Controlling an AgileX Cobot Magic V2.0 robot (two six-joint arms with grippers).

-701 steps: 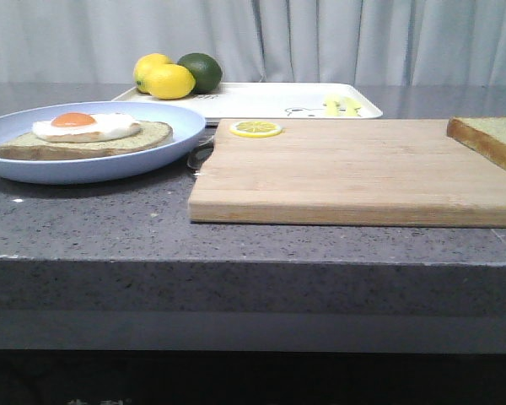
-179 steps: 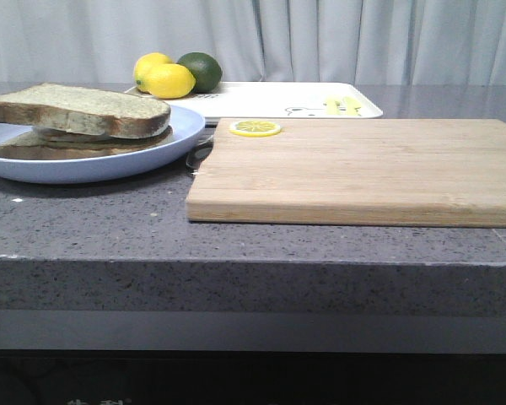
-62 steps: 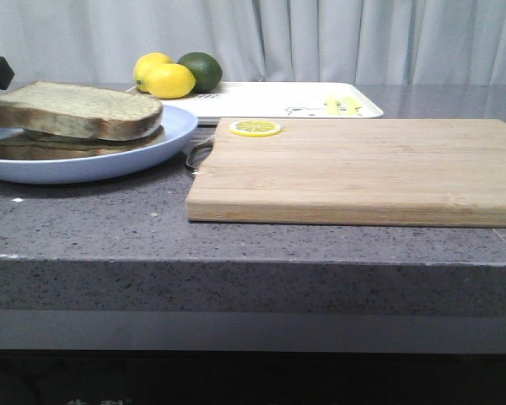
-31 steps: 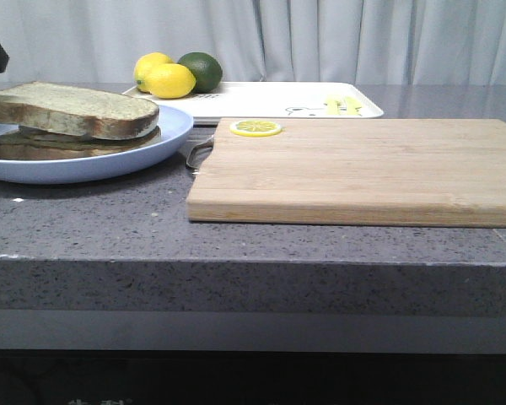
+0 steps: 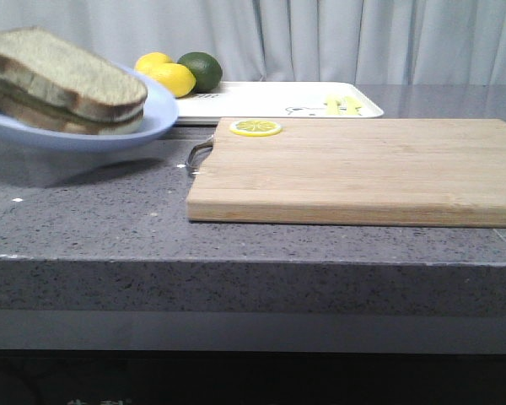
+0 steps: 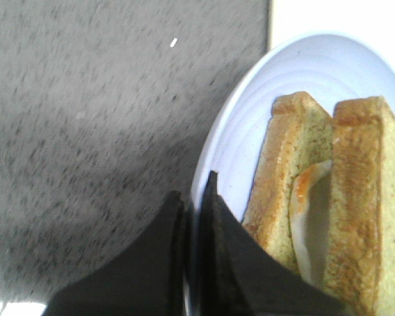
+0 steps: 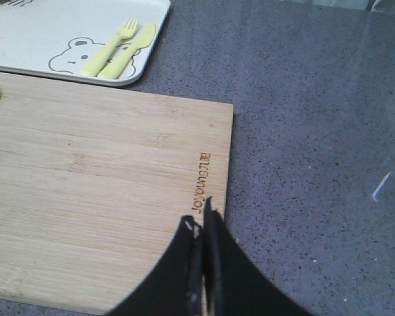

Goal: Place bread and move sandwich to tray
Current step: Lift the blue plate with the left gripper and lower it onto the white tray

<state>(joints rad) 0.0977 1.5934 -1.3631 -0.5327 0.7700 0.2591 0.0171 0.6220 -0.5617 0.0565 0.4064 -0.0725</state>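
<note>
My left gripper (image 6: 192,197) is pinched tight on the plate (image 6: 230,141) rim, sandwich (image 5: 63,80) lifted and tilted near the table's left edge; level it, then carry slow to the tray (image 5: 274,99) at the far edge; right gripper (image 7: 202,227) closed, empty

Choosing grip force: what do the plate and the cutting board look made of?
Plate: smooth light-blue ware with a soft sheen and moulded rings; plastic or ceramic, hard to tell. Cutting board: pale wood, likely bamboo, with matte, straight strip grain and burned-in lettering.
</note>
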